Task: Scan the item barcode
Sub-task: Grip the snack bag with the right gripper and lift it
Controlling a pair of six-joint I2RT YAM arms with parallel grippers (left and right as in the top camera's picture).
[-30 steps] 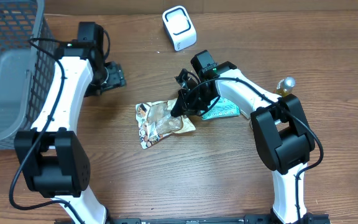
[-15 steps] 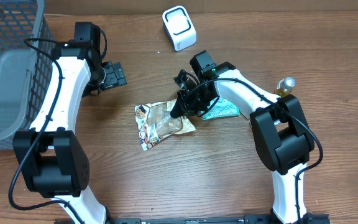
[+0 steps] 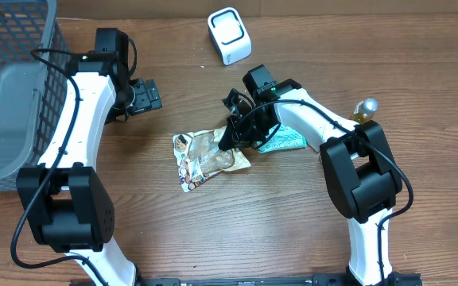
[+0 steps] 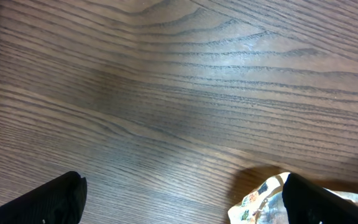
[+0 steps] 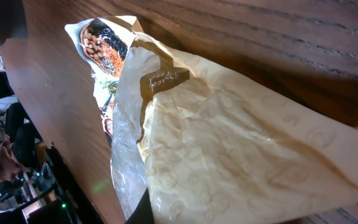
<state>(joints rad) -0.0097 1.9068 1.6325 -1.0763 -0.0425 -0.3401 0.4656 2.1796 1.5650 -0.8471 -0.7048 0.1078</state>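
Wooden counter (image 3: 293, 238) is carrying your snack packet (image 3: 201, 155) near its middle; your right gripper (image 3: 233, 137) is pinching it; your left gripper (image 3: 145, 95) is hanging spread.

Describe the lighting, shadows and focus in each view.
Overhead: evenly lit and sharp, soft shadows on the table. Left wrist: wood grain crisp, the left gripper only dark, soft-edged shapes in the bottom corners. Right wrist: the snack packet fills the frame in bright warm light; the left background is dim.
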